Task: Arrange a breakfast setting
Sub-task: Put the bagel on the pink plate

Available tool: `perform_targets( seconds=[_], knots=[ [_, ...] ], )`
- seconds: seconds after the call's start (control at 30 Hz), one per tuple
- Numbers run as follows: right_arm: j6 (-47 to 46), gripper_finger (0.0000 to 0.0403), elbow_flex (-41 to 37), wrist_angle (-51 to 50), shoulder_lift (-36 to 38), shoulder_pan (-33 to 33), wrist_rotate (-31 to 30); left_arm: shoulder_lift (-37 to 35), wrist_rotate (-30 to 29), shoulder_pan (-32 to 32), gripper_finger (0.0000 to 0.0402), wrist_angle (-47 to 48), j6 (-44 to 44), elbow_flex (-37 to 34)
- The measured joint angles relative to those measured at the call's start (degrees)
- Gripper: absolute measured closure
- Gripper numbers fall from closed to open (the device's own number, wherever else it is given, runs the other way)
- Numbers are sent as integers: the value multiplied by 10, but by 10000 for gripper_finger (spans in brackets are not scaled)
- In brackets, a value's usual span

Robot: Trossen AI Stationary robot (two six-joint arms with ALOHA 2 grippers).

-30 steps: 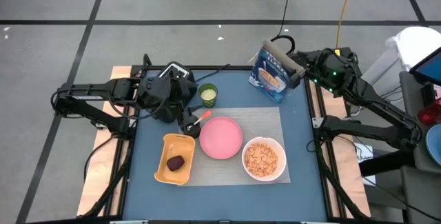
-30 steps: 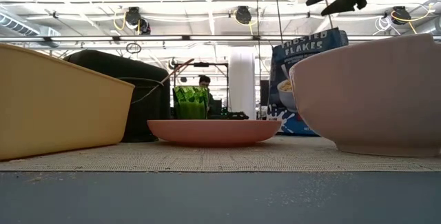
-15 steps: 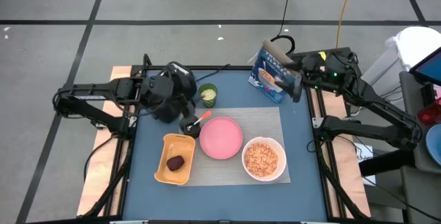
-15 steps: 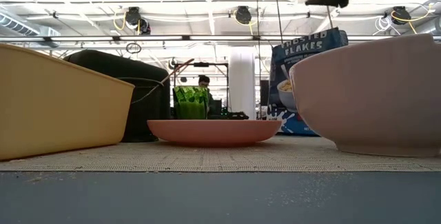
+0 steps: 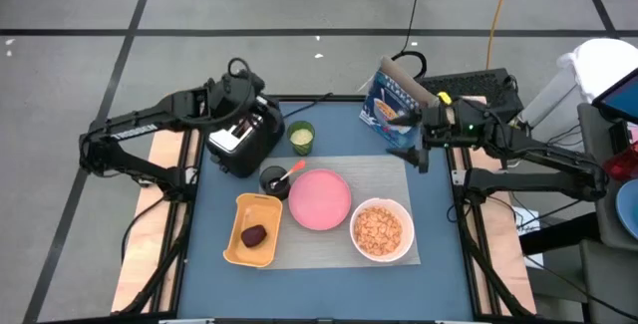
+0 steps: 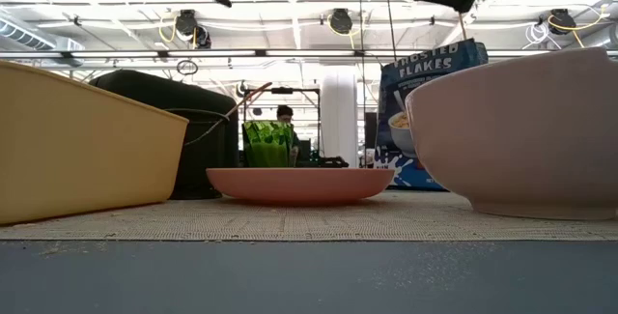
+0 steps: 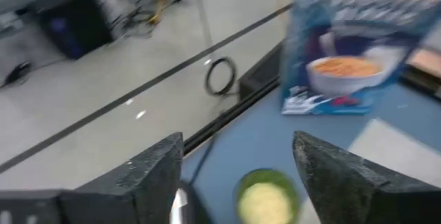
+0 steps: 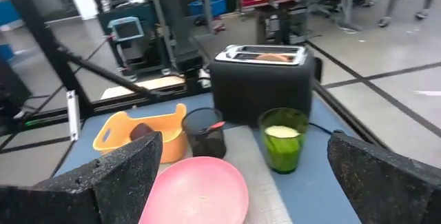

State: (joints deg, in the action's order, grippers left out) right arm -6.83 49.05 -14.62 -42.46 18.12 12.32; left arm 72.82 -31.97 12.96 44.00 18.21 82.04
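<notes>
Grey mat long axis crosswise; both pincers spread, empty.

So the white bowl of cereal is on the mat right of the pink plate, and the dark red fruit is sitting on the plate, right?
Not quite. The white bowl of cereal does sit on the mat right of the pink plate, but that plate is bare. The dark red fruit lies in the yellow tray on the plate's other side, as the high view shows.
</notes>
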Motion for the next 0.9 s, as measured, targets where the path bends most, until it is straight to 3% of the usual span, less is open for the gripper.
perform_targets(
  seconds=[0.33,0.9],
  knots=[
    [-22,5,-83,105,0,-73,0,12,8,78,177,116,18,-16],
    [-47,5,-237,356,0,-138,-1,10,39,112,179,115,21,-127]
  ],
)
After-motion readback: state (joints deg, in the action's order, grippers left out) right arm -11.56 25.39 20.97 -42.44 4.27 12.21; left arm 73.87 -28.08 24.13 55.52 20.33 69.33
